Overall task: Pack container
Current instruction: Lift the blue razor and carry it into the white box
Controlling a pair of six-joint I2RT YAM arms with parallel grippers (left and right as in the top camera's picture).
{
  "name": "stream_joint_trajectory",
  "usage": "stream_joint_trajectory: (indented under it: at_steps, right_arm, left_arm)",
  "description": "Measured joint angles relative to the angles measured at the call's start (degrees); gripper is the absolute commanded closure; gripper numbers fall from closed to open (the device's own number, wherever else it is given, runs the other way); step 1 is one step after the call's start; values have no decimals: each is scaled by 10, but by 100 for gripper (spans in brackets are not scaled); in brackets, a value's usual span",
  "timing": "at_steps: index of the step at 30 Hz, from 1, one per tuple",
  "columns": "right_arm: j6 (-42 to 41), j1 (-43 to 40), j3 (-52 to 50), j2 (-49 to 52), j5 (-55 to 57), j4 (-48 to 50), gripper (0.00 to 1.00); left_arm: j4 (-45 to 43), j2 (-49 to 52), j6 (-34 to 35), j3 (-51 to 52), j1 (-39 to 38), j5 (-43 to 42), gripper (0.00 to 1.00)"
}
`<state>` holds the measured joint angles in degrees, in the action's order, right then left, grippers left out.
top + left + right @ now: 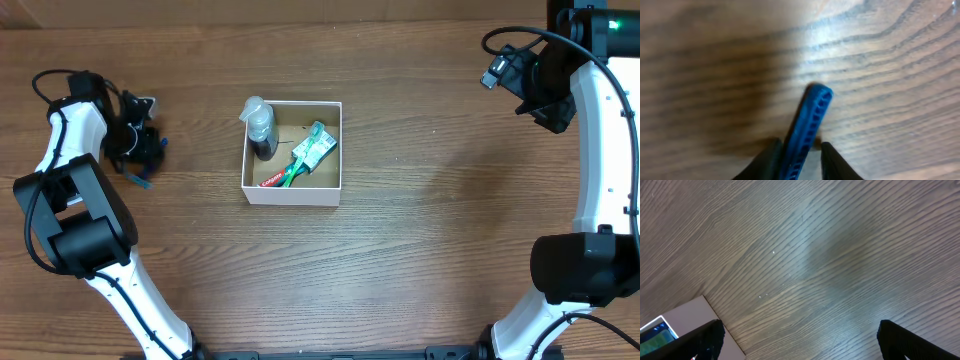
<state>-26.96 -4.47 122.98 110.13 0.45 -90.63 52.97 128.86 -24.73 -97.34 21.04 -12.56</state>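
Note:
The container (292, 197), a square white box with a brown floor, stands mid-table. It holds a clear bottle (260, 126), a red toothpaste tube (271, 181) and a green-and-white packet (314, 150). My left gripper (139, 160) is far left of the box, low at the table. It is closing on a thin blue ribbed item (810, 120) that pokes out past the fingertips (799, 150); the item also shows in the overhead view (141, 181). My right gripper (505, 72) is wide open and empty at the far right, high above the wood (800, 335).
The table is bare wood between the box and both arms. A corner of the white box (685, 317) shows at the lower left of the right wrist view. Cables hang by both arms at the far edge.

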Motion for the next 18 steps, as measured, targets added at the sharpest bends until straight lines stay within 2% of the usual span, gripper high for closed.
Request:
stream_joint_trajectory:
  at_steps: [3, 12, 16, 18]
  right_arm:
    - [0, 0, 0, 0, 0, 0, 0]
    - [0, 0, 0, 0, 0, 0, 0]
    - [0, 0, 0, 0, 0, 0, 0]
    - [0, 0, 0, 0, 0, 0, 0]
  left_arm:
    - [28, 0, 42, 0, 0, -6, 96]
    - [57, -1, 114, -2, -10, -2, 96]
    - [154, 3, 127, -26, -31, -33, 96]
    - [220, 14, 128, -101, -41, -62, 96]
